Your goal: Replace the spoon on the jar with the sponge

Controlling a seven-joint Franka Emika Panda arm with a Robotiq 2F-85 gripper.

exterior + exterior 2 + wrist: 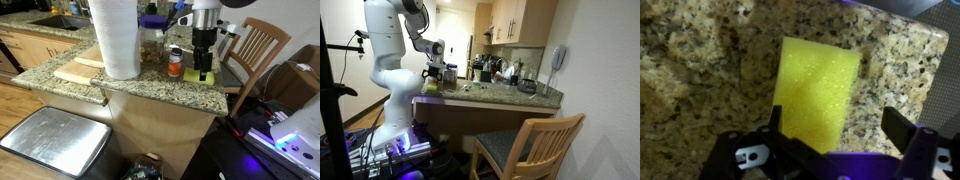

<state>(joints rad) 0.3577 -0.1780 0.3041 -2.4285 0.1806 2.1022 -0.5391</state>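
Observation:
The yellow sponge (818, 92) lies flat on the granite counter near its corner; it also shows in both exterior views (203, 77) (430, 88). My gripper (837, 125) is open and points straight down just above the sponge. The sponge sits between the fingers, closer to the left one. The gripper shows in both exterior views (204, 66) (434, 80). The clear jar (151, 42) with its purple-blue lid (152, 21) stands behind the paper towel roll, apart from the gripper. The spoon is too small to make out clearly.
A tall paper towel roll (115, 38) stands beside a tan wooden board (80, 68). A small orange white-capped bottle (175, 64) stands just beside the gripper. A wooden chair (255, 52) is past the counter's end. The counter edge is close to the sponge.

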